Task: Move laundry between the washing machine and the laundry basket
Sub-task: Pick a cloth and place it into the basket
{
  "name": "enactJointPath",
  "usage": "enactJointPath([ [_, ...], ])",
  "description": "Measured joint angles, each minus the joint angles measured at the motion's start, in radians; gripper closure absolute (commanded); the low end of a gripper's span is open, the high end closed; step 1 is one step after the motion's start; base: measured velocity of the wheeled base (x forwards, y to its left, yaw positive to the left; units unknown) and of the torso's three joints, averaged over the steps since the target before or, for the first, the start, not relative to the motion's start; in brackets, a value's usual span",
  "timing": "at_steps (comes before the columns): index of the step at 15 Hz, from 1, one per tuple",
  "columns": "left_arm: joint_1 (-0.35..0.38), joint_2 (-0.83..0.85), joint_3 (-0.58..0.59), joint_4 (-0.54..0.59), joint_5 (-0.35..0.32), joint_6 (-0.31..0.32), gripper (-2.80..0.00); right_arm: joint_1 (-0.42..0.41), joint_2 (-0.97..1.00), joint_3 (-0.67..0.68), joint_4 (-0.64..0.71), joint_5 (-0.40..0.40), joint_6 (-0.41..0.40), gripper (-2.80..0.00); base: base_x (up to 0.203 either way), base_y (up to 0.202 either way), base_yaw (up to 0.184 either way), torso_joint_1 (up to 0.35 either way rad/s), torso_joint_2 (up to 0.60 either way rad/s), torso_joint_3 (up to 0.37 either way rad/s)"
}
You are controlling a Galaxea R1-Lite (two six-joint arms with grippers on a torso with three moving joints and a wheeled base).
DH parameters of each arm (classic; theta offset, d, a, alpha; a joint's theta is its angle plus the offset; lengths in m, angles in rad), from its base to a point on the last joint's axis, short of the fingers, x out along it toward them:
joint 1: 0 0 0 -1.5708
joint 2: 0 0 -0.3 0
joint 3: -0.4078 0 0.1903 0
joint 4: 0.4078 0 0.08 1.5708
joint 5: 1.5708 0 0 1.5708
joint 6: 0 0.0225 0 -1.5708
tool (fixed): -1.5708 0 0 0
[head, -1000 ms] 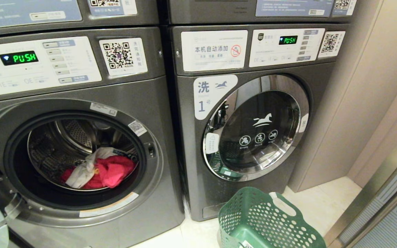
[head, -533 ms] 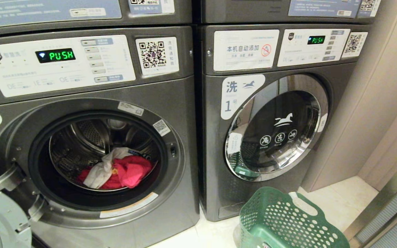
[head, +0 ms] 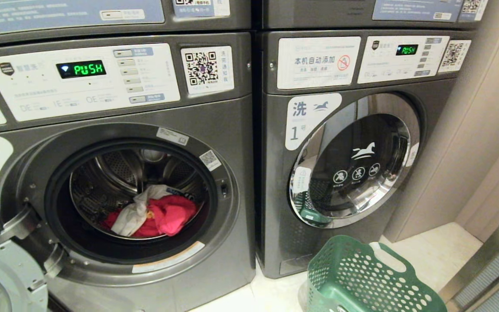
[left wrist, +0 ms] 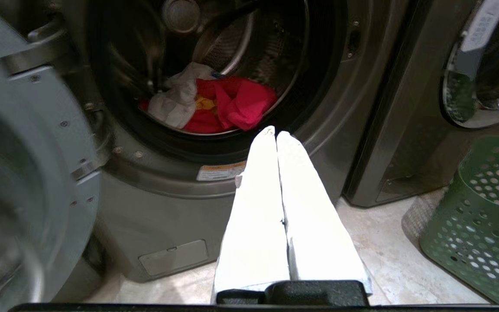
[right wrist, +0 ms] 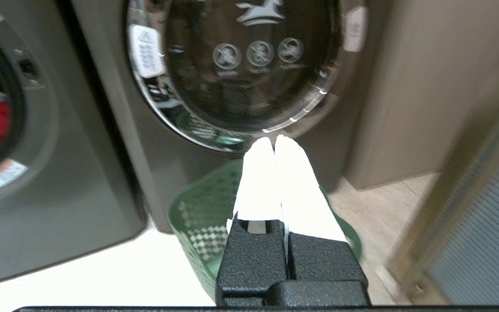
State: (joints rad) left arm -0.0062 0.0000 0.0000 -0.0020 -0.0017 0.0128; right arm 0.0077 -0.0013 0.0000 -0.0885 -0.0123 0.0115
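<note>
Green laundry basket (head: pixel 371 281) beside closed washer (head: pixel 353 160)

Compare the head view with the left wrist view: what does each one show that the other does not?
Only the head view shows the control panels reading PUSH and the QR stickers. Only the left wrist view shows the left hand, shut and empty, outside the drum. Both show the open washing machine, red and white laundry inside, and the green basket.

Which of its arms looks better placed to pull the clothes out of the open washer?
Probably the left: the left gripper, shut, points straight at the red clothes in the open drum, while the right gripper faces the closed washer door.
</note>
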Motion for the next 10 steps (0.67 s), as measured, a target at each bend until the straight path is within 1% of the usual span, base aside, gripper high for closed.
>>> enactJointPath([
  [8, 0.000, 0.000, 0.000, -0.002, 0.002, -0.004, 0.00, 0.000, 0.000, 0.000, 0.000, 0.000, 0.002, 0.00, 0.000, -0.009, 0.172, 0.003, 0.00, 0.001],
  [10, 0.000, 0.000, 0.000, -0.002, 0.002, -0.004, 0.00, 0.000, 0.000, 0.000, 0.000, 0.000, 0.003, 0.00, 0.003, -0.010, 0.135, -0.001, 0.00, 0.002],
])
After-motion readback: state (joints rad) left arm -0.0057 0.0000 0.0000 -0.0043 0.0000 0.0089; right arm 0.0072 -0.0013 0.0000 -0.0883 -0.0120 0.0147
